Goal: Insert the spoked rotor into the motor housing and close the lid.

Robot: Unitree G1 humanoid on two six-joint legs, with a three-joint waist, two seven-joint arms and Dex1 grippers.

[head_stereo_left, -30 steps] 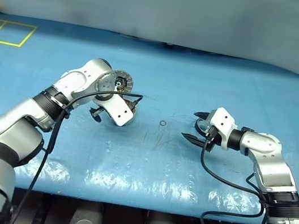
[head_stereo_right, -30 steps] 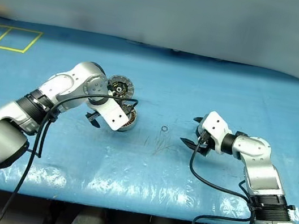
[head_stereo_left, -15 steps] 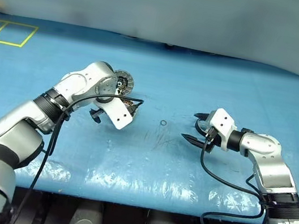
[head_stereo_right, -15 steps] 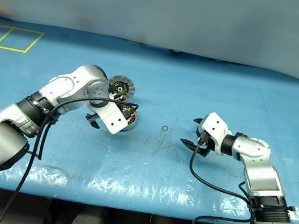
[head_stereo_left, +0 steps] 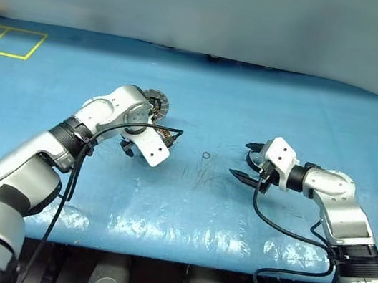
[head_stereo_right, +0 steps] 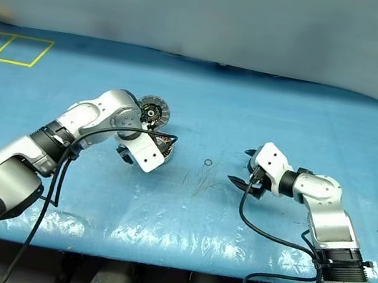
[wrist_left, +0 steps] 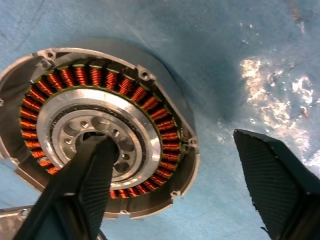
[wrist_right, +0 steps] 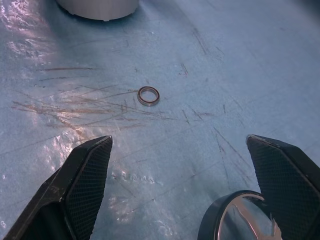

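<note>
Motor housing [wrist_left: 100,130] lies flat on the blue counter [head_stereo_left: 185,206], open side up: ring of copper-orange windings around a pale centre with a drilled hub. Lid [head_stereo_right: 153,111] stands tilted at the housing's far rim, ribbed inner face with dark centre showing. Left tool [wrist_left: 187,170] points steeply down over the housing, fingers apart and grasping nothing; one fingertip [wrist_left: 95,170] sits over the pale centre, contact cannot be told, the other is outside the rim over bare counter. Right tool [wrist_right: 182,185] is well apart to the right, low over the counter, fingers spread wide and empty. Spoked rotor [wrist_right: 245,220], dark rim and silvery spokes, lies on the counter just beneath the right tool between its fingers, partly cut off in the right wrist view. A small metal ring [wrist_right: 148,95] lies on the scratched counter between the housing and the right tool.
</note>
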